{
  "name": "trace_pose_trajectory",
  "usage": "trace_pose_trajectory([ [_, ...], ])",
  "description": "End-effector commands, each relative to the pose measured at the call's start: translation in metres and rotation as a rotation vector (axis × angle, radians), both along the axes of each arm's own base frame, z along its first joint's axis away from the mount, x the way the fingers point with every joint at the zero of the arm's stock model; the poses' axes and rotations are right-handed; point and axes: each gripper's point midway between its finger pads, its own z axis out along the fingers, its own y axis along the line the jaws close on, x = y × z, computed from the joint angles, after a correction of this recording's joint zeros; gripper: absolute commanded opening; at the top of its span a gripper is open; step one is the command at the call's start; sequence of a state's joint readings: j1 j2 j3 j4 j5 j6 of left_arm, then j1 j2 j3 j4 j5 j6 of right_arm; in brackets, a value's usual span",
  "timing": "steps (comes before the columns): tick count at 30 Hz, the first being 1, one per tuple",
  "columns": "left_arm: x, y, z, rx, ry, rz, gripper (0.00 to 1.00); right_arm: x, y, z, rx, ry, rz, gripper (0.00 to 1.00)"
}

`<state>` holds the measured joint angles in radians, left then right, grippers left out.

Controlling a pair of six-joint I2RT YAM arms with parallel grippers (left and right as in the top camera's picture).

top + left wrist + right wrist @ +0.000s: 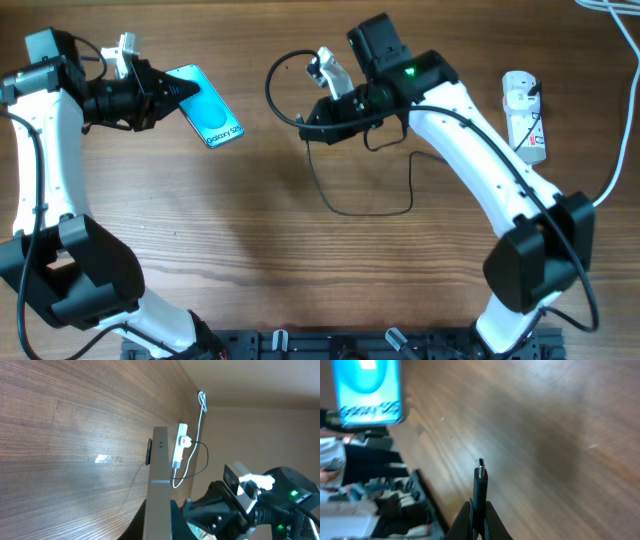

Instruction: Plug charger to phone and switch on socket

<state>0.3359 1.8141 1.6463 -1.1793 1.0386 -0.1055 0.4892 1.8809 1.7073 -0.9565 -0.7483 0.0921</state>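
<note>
The phone [210,110], its turquoise screen lit with "Galaxy S25" at its near end, is held off the table in my left gripper [170,91], which is shut on its far end. In the left wrist view the phone [160,475] shows edge-on as a grey slab. My right gripper [306,119] is shut on the charger [370,212], a thin black cable; its plug tip [481,471] sticks up from the fingers [479,512] and points toward the phone [367,392], with a gap between them. The white socket [523,115] lies at the far right.
A thicker white cable [620,40] runs along the right edge of the table. The black cable loops on the wood below my right arm and behind it. The socket [180,446] with its red switch also shows in the left wrist view.
</note>
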Motion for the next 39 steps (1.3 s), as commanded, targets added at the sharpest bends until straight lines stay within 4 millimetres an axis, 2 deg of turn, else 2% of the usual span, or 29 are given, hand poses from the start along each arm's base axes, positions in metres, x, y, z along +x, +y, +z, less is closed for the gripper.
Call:
trace_pose_trajectory([
  [1, -0.004, -0.012, 0.003, -0.007, -0.045, -0.063, 0.04, -0.027, -0.007, 0.043, 0.134, -0.063, 0.069, 0.05],
  [3, -0.006, -0.018, 0.005, -0.008, -0.063, -0.092, 0.04, -0.037, -0.017, 0.049, 0.155, -0.084, 0.055, 0.05],
  [7, -0.010, -0.049, 0.019, -0.074, -0.151, -0.198, 0.04, -0.065, -0.037, 0.055, 0.277, -0.088, 0.026, 0.05],
  [9, -0.013, -0.067, 0.025, -0.111, -0.161, -0.242, 0.04, -0.077, -0.042, 0.048, 0.321, -0.083, -0.011, 0.05],
  [13, -0.022, -0.098, 0.030, -0.150, -0.169, -0.324, 0.04, -0.104, -0.036, 0.038, 0.436, -0.020, 0.022, 0.05],
  [18, -0.029, -0.126, 0.048, -0.233, -0.269, -0.420, 0.04, -0.106, -0.033, 0.032, 0.514, 0.021, 0.024, 0.04],
  [25, -0.032, -0.136, 0.076, -0.377, -0.367, -0.465, 0.04, -0.102, -0.030, 0.042, 0.550, 0.053, -0.002, 0.04],
  [30, -0.038, -0.150, 0.078, -0.391, -0.373, -0.506, 0.04, -0.102, -0.027, 0.062, 0.612, 0.032, 0.033, 0.04],
  [39, -0.040, -0.154, 0.084, -0.430, -0.369, -0.517, 0.04, -0.115, -0.012, 0.062, 0.610, 0.023, 0.072, 0.04],
])
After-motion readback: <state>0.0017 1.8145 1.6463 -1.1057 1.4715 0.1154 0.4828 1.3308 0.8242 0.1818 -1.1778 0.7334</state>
